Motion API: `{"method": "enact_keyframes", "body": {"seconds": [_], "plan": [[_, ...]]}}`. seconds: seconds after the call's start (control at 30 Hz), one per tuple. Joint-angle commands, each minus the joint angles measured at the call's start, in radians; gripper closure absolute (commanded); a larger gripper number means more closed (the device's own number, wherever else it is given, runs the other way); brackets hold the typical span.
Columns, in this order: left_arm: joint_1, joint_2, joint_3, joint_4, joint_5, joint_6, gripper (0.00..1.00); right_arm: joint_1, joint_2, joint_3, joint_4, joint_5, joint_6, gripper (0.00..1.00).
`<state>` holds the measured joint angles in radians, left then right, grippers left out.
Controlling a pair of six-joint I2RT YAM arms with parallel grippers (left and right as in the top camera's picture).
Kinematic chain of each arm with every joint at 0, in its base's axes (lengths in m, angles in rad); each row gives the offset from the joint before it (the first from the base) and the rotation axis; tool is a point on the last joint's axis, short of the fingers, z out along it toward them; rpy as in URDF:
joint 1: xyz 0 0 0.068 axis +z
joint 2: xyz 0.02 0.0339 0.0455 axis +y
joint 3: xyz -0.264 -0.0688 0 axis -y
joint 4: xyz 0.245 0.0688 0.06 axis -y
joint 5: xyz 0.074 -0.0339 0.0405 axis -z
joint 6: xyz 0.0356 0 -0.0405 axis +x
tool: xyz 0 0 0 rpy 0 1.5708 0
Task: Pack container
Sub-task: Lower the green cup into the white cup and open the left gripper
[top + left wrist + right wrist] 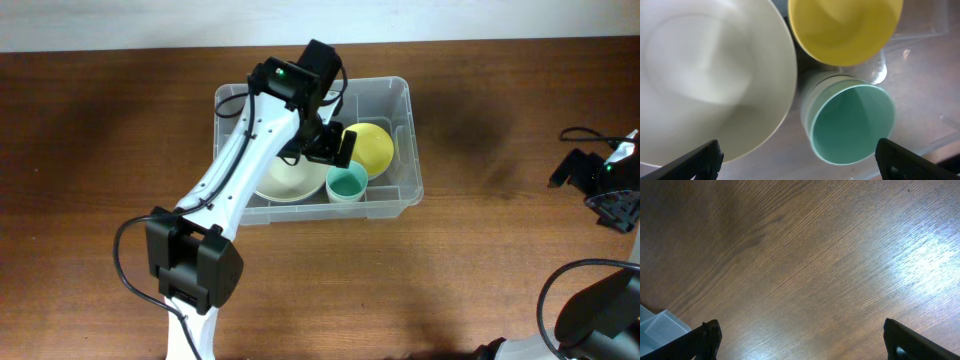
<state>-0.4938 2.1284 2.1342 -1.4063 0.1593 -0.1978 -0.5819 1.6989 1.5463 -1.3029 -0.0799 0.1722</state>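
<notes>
1. Table (pixel 500 250): brown wood.
2. Container (pixel 405 100): stands on the table, near the middle from left to right, towards the far edge. It holds three items.
3. Left arm (pixel 240 160): reaches over the container.
4. White bowl (pixel 290 180): left half of the container.
5. Yellow bowl (pixel 372 148): right half, far side.
6. Teal cup (pixel 347 184): near wall, between the bowls, mouth up.
7. Left gripper (pixel 330 143): above the cup, fingers spread wide, holding nothing.
8. Right gripper (pixel 800 342): over bare table, well right of the container, fingers spread wide, empty.
</notes>
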Motion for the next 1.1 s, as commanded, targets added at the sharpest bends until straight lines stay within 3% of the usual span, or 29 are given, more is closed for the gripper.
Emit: {"method": "enact_keyframes", "body": {"seconds": [0.0, 0.23, 0.87, 0.97, 1.07], "plan": [[0.054, 0.003, 0.022, -0.002, -0.072, 0.013, 0.0, -0.001, -0.007, -0.003, 0.003, -0.002, -0.007, 0.01], [0.124, 0.003, 0.022, -0.05, -0.112, 0.013, 0.0, -0.001, -0.007, -0.003, 0.002, -0.002, -0.007, 0.01], [0.124, 0.003, 0.022, -0.05, -0.123, 0.014, 0.0, -0.001, -0.007, -0.003, 0.003, -0.002, -0.007, 0.01], [0.121, 0.003, 0.022, -0.01, -0.122, 0.085, 0.0, -0.001, -0.007, -0.003, 0.002, -0.002, -0.008, 0.01], [0.102, 0.003, 0.022, 0.091, -0.11, 0.268, 0.0, -0.001, -0.007, -0.003, 0.003, -0.002, -0.008, 0.01]]}}
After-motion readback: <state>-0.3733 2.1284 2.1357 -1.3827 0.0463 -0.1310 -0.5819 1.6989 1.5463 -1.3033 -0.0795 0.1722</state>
